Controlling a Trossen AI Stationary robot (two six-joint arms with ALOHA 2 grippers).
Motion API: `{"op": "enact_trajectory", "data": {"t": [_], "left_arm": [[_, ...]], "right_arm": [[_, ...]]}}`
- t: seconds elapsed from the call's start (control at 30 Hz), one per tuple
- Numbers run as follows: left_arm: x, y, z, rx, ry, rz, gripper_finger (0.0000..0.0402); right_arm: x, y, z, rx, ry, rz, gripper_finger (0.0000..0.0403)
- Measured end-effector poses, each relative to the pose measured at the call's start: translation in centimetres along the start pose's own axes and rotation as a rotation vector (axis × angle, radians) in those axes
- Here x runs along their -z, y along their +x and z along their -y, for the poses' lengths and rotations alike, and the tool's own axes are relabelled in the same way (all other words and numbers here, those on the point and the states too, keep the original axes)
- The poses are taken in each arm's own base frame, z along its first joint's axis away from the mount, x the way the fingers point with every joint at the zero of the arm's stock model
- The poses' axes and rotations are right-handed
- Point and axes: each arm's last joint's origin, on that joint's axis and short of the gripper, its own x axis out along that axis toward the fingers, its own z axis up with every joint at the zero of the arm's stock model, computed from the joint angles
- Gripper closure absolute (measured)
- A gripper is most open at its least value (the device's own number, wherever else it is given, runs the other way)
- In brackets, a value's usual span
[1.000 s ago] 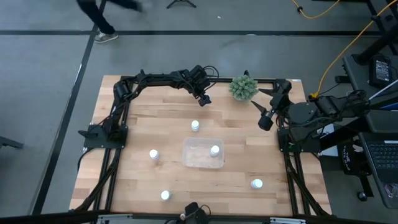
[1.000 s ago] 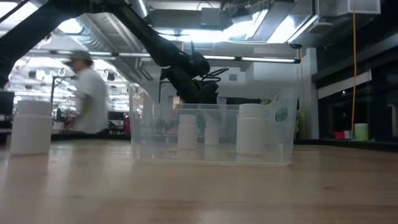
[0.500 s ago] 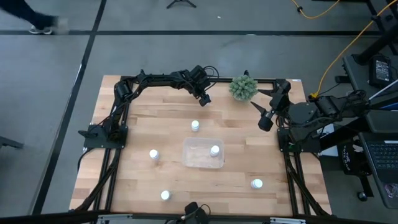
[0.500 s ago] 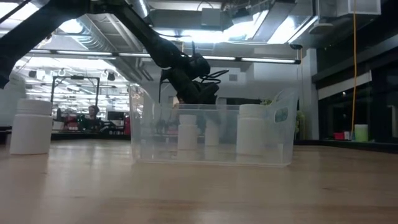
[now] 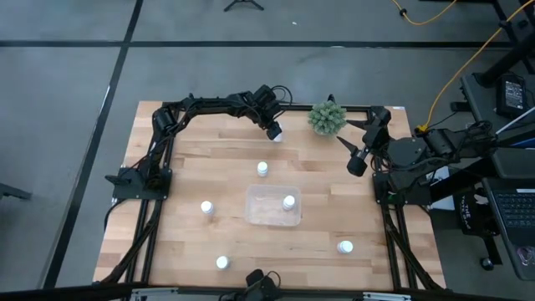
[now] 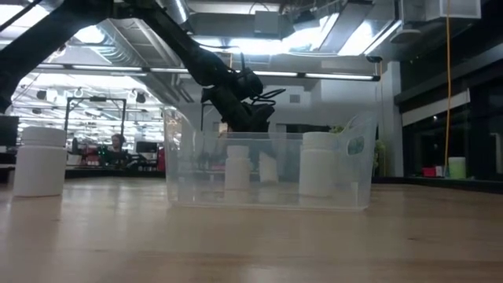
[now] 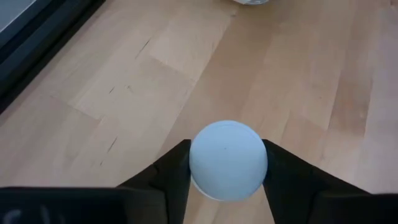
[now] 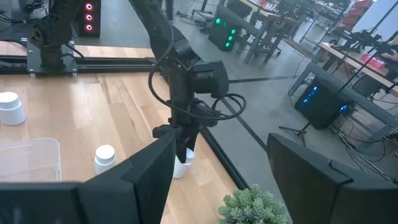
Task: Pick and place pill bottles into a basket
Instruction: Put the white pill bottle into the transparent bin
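One white pill bottle [image 7: 228, 160] is near the table's far edge, with my left gripper [image 5: 274, 131] shut on it. The right wrist view shows the same bottle [image 8: 180, 167] under the left arm. The clear basket [image 5: 272, 206] sits mid-table with one bottle [image 5: 288, 201] upright inside. Several more bottles stand on the wood: [image 5: 262, 169], [image 5: 206, 207], [image 5: 221, 262], [image 5: 345, 247]. My right gripper [image 5: 357, 160] hangs open at the far right, above the table. My left gripper pinches the bottle's round cap by two opposite sides [image 7: 194, 163] between its two fingers [image 7: 177, 168]. The fingers come from above, slanting down from the far side. The bottle leans in the fingers.
A spiky green plant [image 5: 327, 118] stands at the far edge between the two grippers. Black frame rails [image 5: 150, 192] run along the table's left, right and far sides. In the low view the basket [image 6: 267, 169] stands mid-table, with a bottle [image 6: 39, 161] to its left.
In the high view a white bottle top now shows at my left gripper's tip, where only dark fingers showed before. A person has walked out of view beyond the table's far left.
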Motion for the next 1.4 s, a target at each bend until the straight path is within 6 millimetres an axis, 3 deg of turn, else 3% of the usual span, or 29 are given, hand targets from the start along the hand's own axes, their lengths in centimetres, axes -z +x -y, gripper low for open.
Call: {"op": "enact_trajectory", "data": {"t": [0.2,0.33,0.47,0.67,0.87,1.13,1.4], "left_arm": [[-0.3,-0.4,0.7,0.016,0.008,-0.006,0.0242],[-2.4,-2.2,3.0,0.051,0.073,0.038,0.0242],[-4.2,-4.2,6.3,0.071,0.153,0.061,0.0242],[-6.5,-9.5,13.8,0.081,0.287,0.200,0.0242],[-4.5,-12.6,19.8,0.013,0.347,0.190,0.0242],[0.2,-12.1,24.6,-0.137,0.390,-0.002,0.0242],[2.3,-12.0,27.7,-0.164,0.413,-0.004,0.0242]], "right_arm": [[0.0,0.0,0.0,0.000,-0.002,0.000,0.0149],[0.0,0.0,0.0,0.000,-0.016,0.000,0.0149],[0.0,0.1,0.1,0.008,-0.011,-0.002,0.0149],[0.2,0.3,0.9,0.055,-0.004,-0.020,0.0149],[0.9,-1.1,3.3,0.083,-0.023,-0.018,0.0149],[1.6,-3.7,6.6,0.097,0.037,0.058,0.0149],[1.9,-4.6,7.6,0.094,0.111,0.086,0.0149]]}}
